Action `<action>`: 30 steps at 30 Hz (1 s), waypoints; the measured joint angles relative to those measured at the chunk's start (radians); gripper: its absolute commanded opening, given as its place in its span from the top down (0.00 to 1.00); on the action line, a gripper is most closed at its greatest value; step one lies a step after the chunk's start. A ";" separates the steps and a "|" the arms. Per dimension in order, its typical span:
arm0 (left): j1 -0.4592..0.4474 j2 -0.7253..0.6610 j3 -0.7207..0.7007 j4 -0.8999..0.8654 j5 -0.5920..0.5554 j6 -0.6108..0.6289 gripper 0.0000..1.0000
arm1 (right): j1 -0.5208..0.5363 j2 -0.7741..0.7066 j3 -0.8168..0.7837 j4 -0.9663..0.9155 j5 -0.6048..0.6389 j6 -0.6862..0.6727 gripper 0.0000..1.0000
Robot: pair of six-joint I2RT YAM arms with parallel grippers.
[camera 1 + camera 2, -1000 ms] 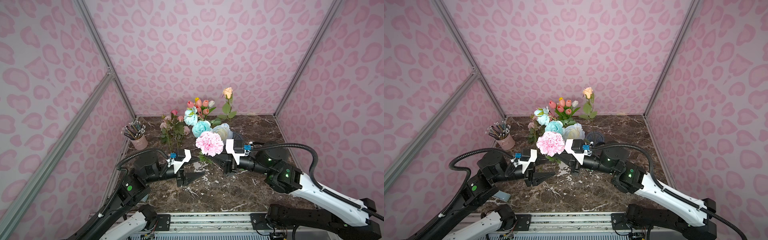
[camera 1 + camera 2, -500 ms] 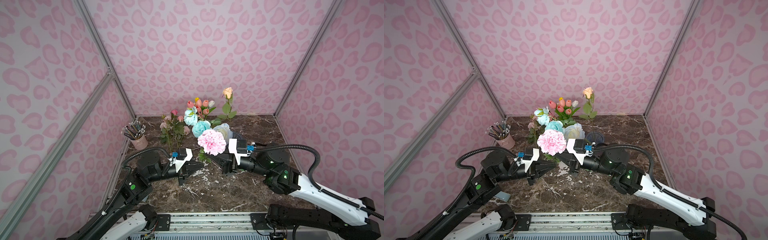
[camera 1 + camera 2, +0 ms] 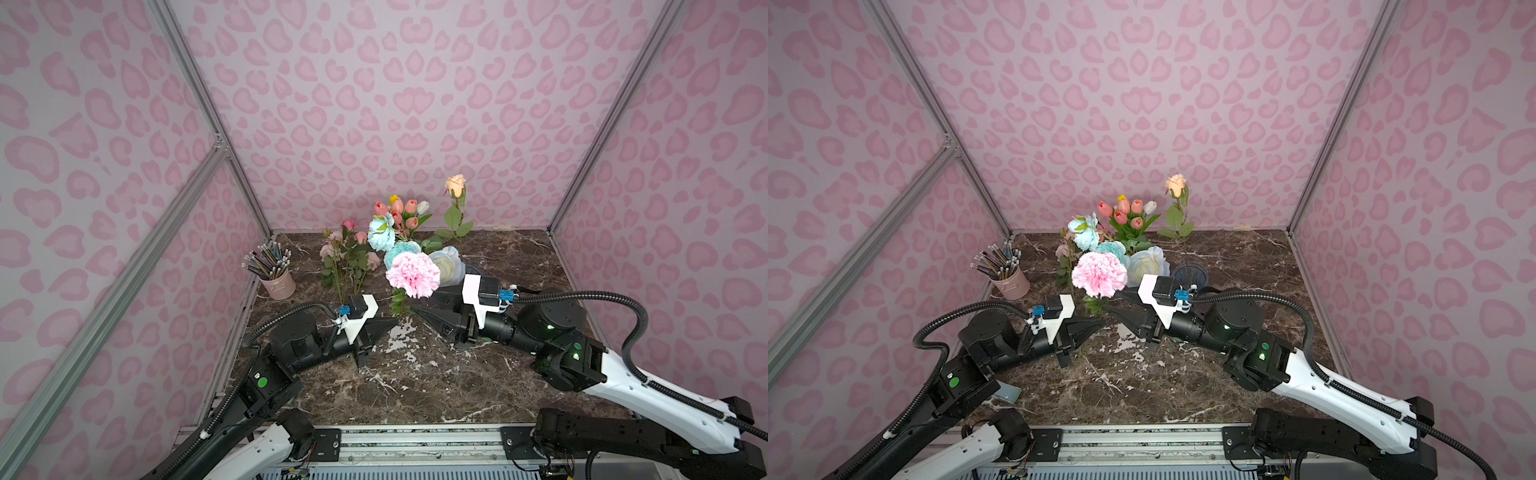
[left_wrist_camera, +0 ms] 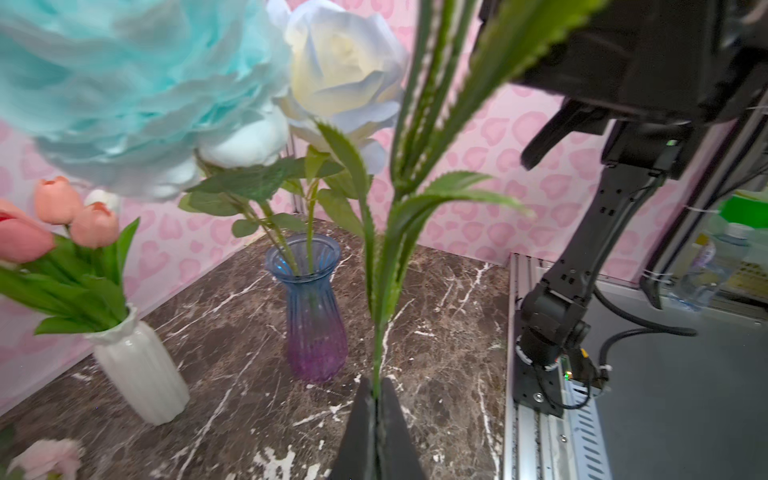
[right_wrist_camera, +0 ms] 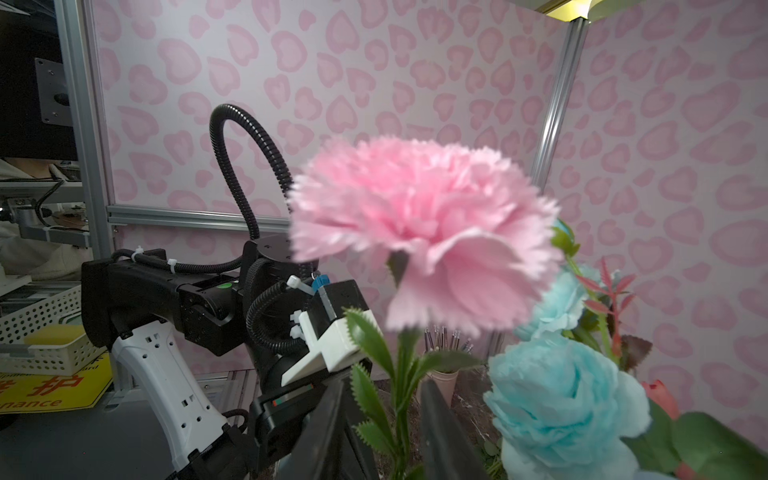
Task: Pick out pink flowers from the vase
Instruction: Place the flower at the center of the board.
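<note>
1. My left end effector [image 4: 376, 388] is clamped on the stem [image 4: 376, 332] of the pink flower [image 3: 412, 274], low on the stem and above the bench [image 3: 415, 386].
2. My right end effector [image 5: 382, 390] is narrowly parted. The stem runs between its fingers, and I see no contact on either side.
3. The bloom stands upright above both tips in both top views, out of the blue vase [image 4: 316, 307].
4. Just behind the bloom are the white rose [image 3: 449, 266] and blue peonies [image 3: 380, 232]. The blue vase holds green stems.
5. Farther back are pink rosebuds [image 3: 349, 249], tulips [image 3: 399, 210] in a white vase [image 4: 141, 374], and a peach rose [image 3: 455, 185].
6. A pencil cup [image 3: 277, 284] stands by the left wall.
</note>
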State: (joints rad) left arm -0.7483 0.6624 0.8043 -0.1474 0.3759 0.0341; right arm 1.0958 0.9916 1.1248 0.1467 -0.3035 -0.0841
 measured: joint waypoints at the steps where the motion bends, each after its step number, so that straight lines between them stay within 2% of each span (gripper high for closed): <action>1: 0.000 -0.009 -0.005 0.000 -0.027 0.000 0.98 | 0.000 -0.008 0.000 -0.006 0.006 -0.005 0.66; 12: 0.001 -0.145 -0.063 0.010 -0.330 -0.032 0.98 | 0.000 -0.106 -0.046 -0.040 0.038 -0.014 0.62; 15: 0.002 -0.158 -0.058 0.006 -0.446 -0.065 0.98 | 0.000 -0.123 -0.060 -0.042 0.041 -0.014 0.62; 21: 0.042 -0.069 0.033 -0.113 -0.661 -0.166 0.98 | 0.000 -0.153 -0.087 -0.039 0.041 -0.013 0.62; 25: 0.110 0.050 0.098 -0.180 -0.699 -0.228 0.98 | 0.000 -0.169 -0.103 -0.033 0.041 -0.006 0.62; 30: 0.196 0.153 0.111 -0.209 -0.685 -0.299 0.98 | 0.002 -0.191 -0.132 -0.013 0.041 0.014 0.63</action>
State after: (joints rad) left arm -0.5522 0.8150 0.9150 -0.3569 -0.3092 -0.2649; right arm 1.0973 0.8009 0.9928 0.1337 -0.2623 -0.0700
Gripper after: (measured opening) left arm 0.061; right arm 0.376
